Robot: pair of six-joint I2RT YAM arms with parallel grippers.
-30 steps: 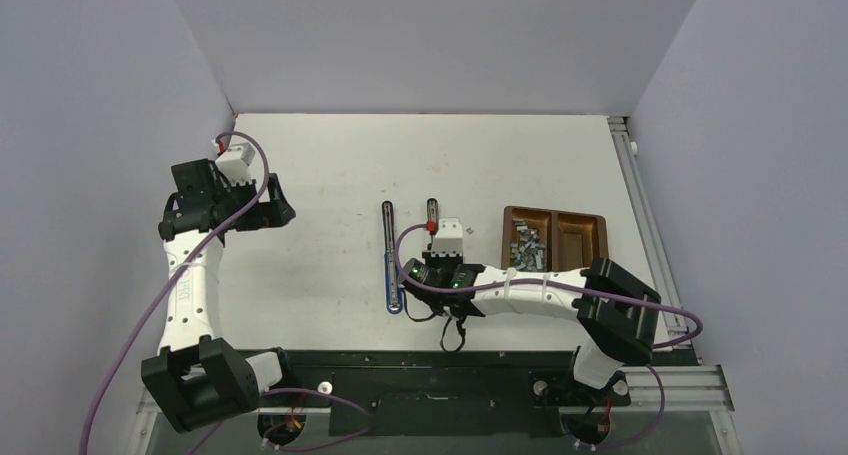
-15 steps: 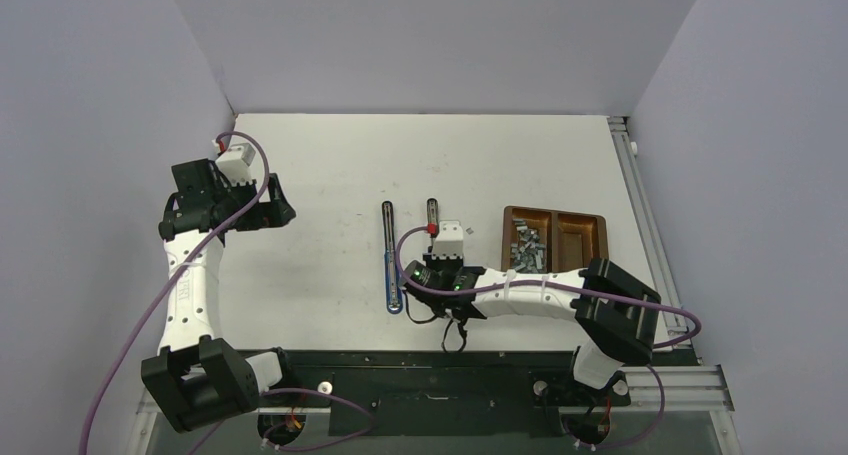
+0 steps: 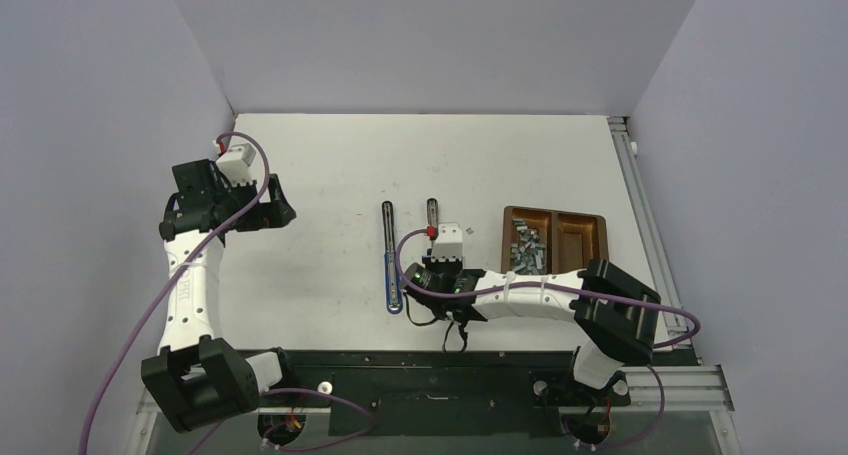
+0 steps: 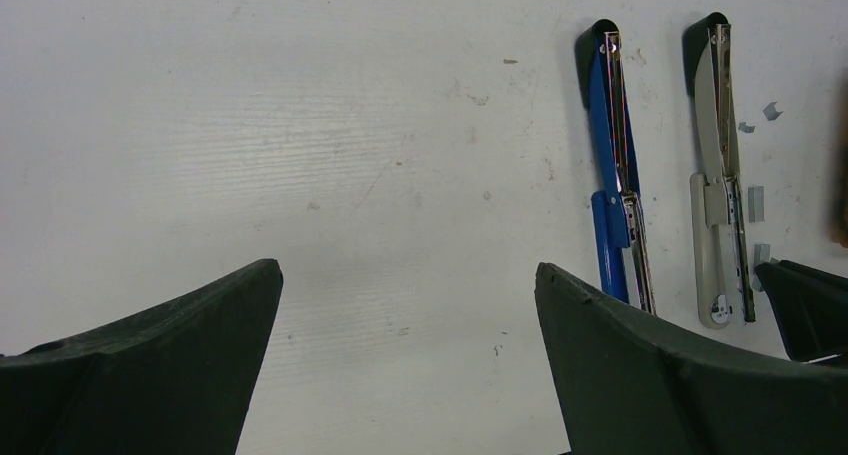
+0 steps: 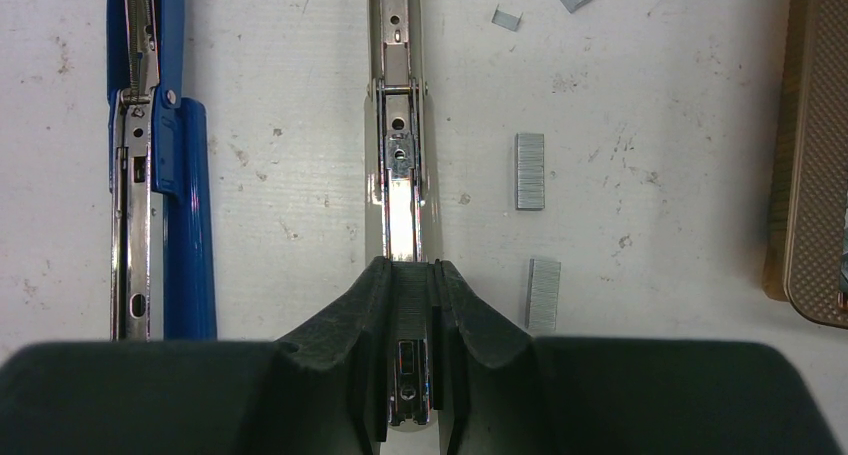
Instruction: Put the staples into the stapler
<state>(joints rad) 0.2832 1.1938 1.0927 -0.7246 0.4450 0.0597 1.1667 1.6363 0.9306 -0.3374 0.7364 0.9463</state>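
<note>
My left gripper [image 4: 405, 275] hangs above the table [image 4: 300, 125], jaws spread wide and holding nothing. My right gripper [image 5: 410, 272] is clamped on a staple strip, at the grey stapler's metal rail, beside the blue stapler [image 5: 187, 205]. Only the right wrist view shows two loose staple strips [image 5: 530, 171] just right of it. Overhead, I see the staples [image 3: 527, 247] piled in the left compartment of the wooden tray [image 3: 580, 237].

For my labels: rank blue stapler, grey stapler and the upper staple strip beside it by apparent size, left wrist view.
1 and 2, tied: blue stapler and grey stapler, alike in length; the blue one's near end is hidden.
3: upper staple strip, far smaller.
</note>
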